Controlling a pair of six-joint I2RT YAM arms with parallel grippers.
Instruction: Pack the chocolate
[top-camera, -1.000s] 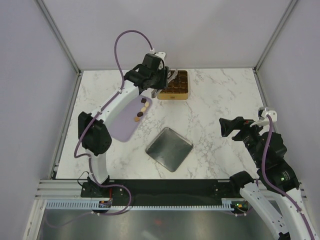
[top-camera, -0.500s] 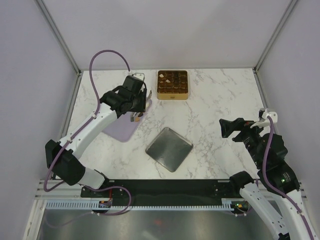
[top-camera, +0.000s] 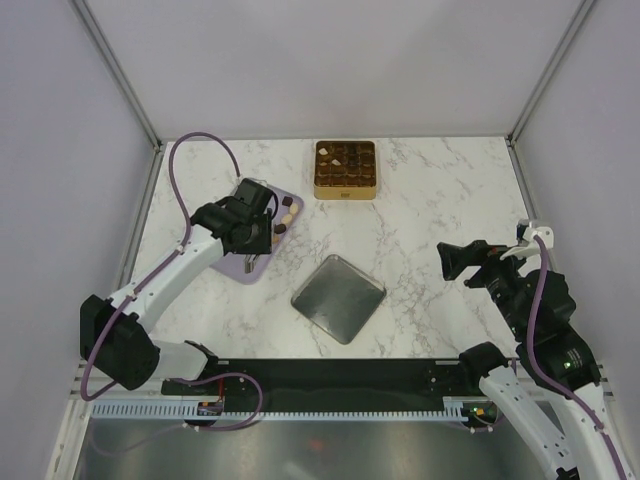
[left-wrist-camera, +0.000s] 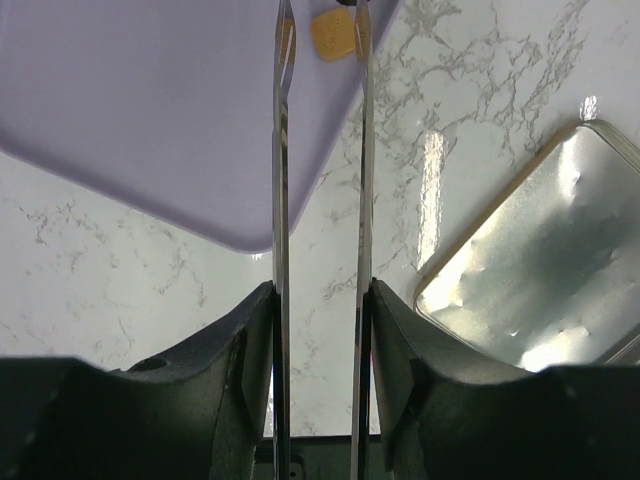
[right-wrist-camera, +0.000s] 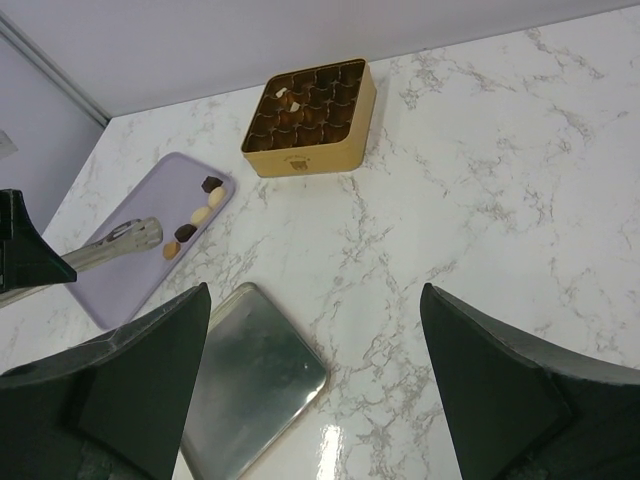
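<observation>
Chocolate pieces (right-wrist-camera: 201, 214), small dark brown and pale tan bites, are lying in a short row along the right-hand edge of the flat lilac board (left-wrist-camera: 150, 110) at the left of the white marble tabletop (top-camera: 430, 190). The left pincer (left-wrist-camera: 321, 20) is hovering low over that board, its two thin metal blades standing partly apart and clamping nothing. A square tan piece (left-wrist-camera: 333, 35) is sitting just between the blade tips, seemingly brushing one blade and apart from the other.

I am judging this to be the pick-up step, with the blades lining up on the nearest piece of the row. The next move is calling for a gentle squeeze on so tiny a thing, then a lift high enough to be clearing the tin's wall. The row is running close to the board's edge, so a sideways nudge could be pushing a piece off onto the marble.

Further right, the flat silver metal lid (top-camera: 338, 298) is lying near the board's lower corner, out of the straight line to the square gold tin with grid cells (top-camera: 345, 168). The tin is standing at the far side, near the board's far corner, with bare marble between them. Some cells are already holding pieces; which ones are free is too small to tell.

At the right, the right pincer (right-wrist-camera: 315, 290) is hanging wide apart and gripping nothing, well away from everything, leaving the route open.
</observation>
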